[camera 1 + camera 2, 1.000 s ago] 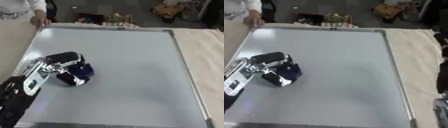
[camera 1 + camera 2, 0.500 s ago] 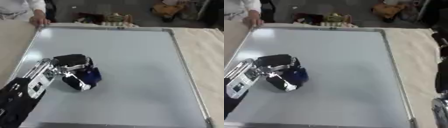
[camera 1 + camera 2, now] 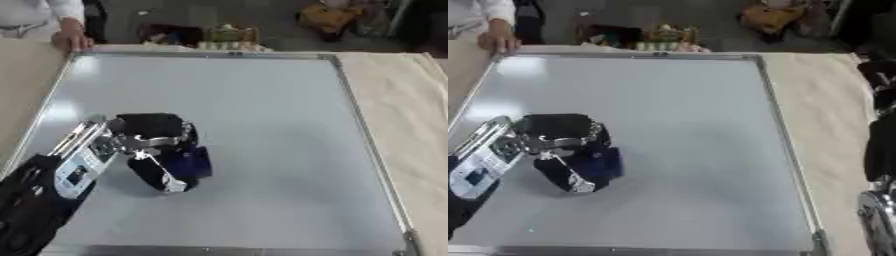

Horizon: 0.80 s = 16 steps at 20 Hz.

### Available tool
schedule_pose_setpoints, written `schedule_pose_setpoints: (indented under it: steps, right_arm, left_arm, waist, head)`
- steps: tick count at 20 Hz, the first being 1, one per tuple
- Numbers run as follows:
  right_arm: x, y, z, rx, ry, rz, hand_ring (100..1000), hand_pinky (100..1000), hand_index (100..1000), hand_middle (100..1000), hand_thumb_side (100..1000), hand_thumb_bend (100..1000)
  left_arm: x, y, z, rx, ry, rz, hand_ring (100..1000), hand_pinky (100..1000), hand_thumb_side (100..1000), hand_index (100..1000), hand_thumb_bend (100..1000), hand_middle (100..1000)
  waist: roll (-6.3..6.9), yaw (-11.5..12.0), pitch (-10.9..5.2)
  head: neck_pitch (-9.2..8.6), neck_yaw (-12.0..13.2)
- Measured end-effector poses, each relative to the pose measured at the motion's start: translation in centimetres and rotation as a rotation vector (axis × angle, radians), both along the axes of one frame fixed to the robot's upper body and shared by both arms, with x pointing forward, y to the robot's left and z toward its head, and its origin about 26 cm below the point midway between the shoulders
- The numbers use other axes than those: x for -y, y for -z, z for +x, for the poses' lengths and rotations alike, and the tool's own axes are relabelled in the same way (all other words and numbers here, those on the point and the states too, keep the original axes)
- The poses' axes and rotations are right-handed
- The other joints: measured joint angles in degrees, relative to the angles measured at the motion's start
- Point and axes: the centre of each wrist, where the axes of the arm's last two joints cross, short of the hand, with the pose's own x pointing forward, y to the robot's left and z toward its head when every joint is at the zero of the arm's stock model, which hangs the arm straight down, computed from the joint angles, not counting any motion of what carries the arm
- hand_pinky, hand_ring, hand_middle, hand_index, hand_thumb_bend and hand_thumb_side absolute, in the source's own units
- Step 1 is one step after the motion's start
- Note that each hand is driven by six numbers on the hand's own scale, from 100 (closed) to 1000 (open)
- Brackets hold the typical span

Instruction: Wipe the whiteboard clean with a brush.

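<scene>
The left arm comes in from the near left corner of the desk, its forearm angled up and to the right. The left hand (image 3: 156, 145) sits palm down, its fingers and thumb curled round something dark blue. Of the right arm only a black and silver part shows along the desk's right edge; its hand cannot be made out.

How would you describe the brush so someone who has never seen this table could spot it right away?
Find the big whiteboard with the silver frame lying flat on the table. On its near left part, the robot's black left hand curls over a small dark blue block: the brush. It is the only blue thing on the board.
</scene>
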Motion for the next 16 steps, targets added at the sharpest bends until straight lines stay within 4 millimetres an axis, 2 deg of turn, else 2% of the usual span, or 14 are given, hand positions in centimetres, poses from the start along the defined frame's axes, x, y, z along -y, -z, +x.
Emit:
schedule_pose_setpoints:
  steps: [4,9,13,14,16]
  right_arm:
    - [0.0,-0.01,0.0,0.0,0.0,0.0,898,916,859,571,818,210]
    - [-0.01,-0.01,0.0,0.0,0.0,0.0,898,916,846,570,817,213]
    - [-0.01,-0.01,0.0,0.001,0.0,0.0,898,916,848,570,816,214]
    - [-0.01,-0.01,0.0,0.001,0.0,0.0,898,916,848,570,815,214]
    - [-0.01,-0.01,0.0,0.001,0.0,0.001,897,916,848,569,815,213]
  left_arm:
    - [-0.22,0.33,0.22,-0.013,-0.017,0.01,288,486,408,105,211,146]
    - [-0.35,0.58,0.38,0.024,-0.029,0.047,318,494,411,100,260,167]
    - [-0.32,0.96,0.46,0.055,-0.028,0.081,354,499,428,100,323,217]
    - [-0.32,1.02,0.48,0.062,-0.026,0.085,383,506,430,100,331,281]
    - [-0.33,1.03,0.48,0.075,-0.017,0.084,389,506,436,100,335,313]
  waist:
    - [0.01,0.0,0.0]
    - [-0.01,-0.1,0.0]
    - [-0.04,-0.2,0.01]
    - [-0.05,-0.2,0.01]
    - [-0.06,-0.2,0.01]
  head:
    - [0.0,0.0]
    - [-0.02,0.0]
    - [-0.02,0.0]
    - [-0.03,0.0]
    - [-0.04,0.0]
